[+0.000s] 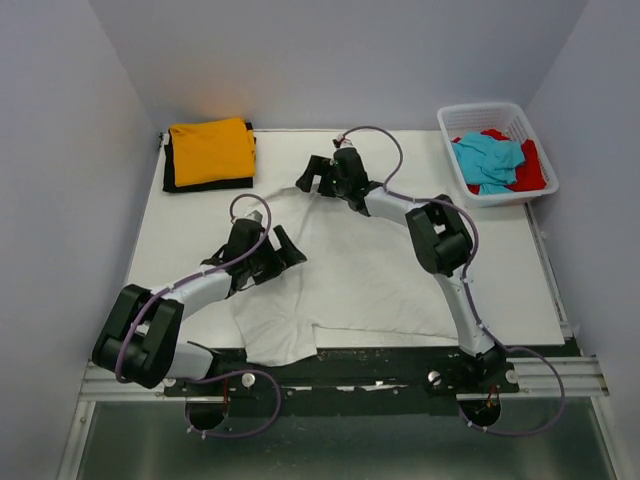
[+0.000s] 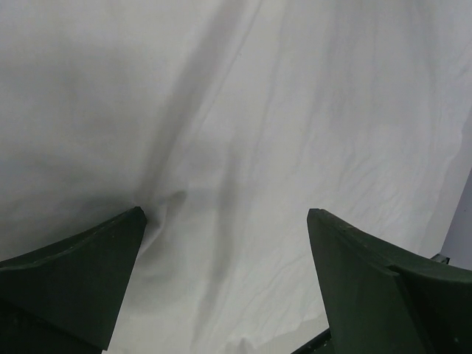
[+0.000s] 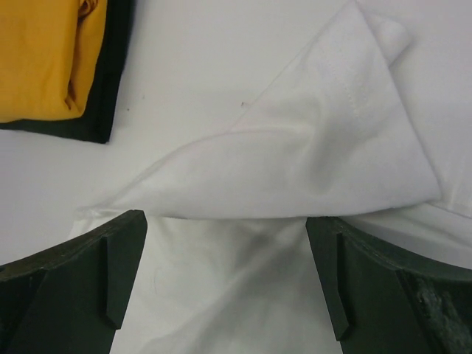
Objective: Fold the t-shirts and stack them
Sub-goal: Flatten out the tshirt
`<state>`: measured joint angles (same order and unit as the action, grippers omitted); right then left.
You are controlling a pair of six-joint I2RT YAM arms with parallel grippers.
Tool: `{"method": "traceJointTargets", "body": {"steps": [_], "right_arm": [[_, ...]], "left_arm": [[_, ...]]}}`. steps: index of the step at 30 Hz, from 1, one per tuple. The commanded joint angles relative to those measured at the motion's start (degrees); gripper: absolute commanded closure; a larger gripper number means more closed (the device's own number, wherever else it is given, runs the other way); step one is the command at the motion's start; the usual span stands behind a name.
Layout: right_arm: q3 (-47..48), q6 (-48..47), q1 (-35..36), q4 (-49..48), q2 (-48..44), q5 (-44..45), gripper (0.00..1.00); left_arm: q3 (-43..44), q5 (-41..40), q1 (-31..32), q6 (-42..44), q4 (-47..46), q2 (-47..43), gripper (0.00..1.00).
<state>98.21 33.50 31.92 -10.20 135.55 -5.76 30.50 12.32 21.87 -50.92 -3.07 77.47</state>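
A large white t-shirt (image 1: 365, 275) lies spread over the table's middle, one part hanging over the near edge. My left gripper (image 1: 283, 254) is open just above the shirt's left part; its wrist view shows wrinkled white cloth (image 2: 243, 169) between the fingers. My right gripper (image 1: 312, 176) is open at the shirt's far left corner, over a folded-over sleeve (image 3: 295, 162). An orange t-shirt (image 1: 211, 150) lies folded on a black t-shirt (image 1: 172, 172) at the far left; both show in the right wrist view, the orange one (image 3: 37, 59) over the black one (image 3: 110, 81). A turquoise t-shirt (image 1: 488, 160) and a red t-shirt (image 1: 530, 172) lie in the basket.
A white lattice basket (image 1: 478, 115) stands at the far right corner. Grey walls close in the table on three sides. Bare white table (image 1: 290, 150) shows between the stack and the basket. A metal rail (image 1: 560, 375) runs along the near edge.
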Motion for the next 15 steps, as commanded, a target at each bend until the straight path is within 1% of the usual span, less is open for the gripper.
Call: {"method": "traceJointTargets", "body": {"steps": [1,5,8,13,15], "right_arm": [[9.37,1.30,0.33,-4.00,7.50,-0.75,0.00],[16.59,2.79,0.83,-6.65,12.38,-1.38,0.00],[20.93,4.41,0.91,-7.32,14.37,-2.02,0.00],[22.44,3.14,2.80,-8.16,14.45,-2.98,0.00],[24.84,3.45,3.64,-8.95,16.52,-3.76,0.00]], "left_arm": [[-4.34,-2.91,1.07,1.18,7.20,4.01,0.01],[-3.31,-3.85,1.16,2.51,9.36,5.71,0.01],[-2.58,-4.25,1.16,2.99,10.37,6.52,0.01],[-2.04,-4.23,1.16,3.50,10.54,7.40,0.01],[-1.94,-3.97,1.16,3.54,10.51,7.52,0.01]]}}
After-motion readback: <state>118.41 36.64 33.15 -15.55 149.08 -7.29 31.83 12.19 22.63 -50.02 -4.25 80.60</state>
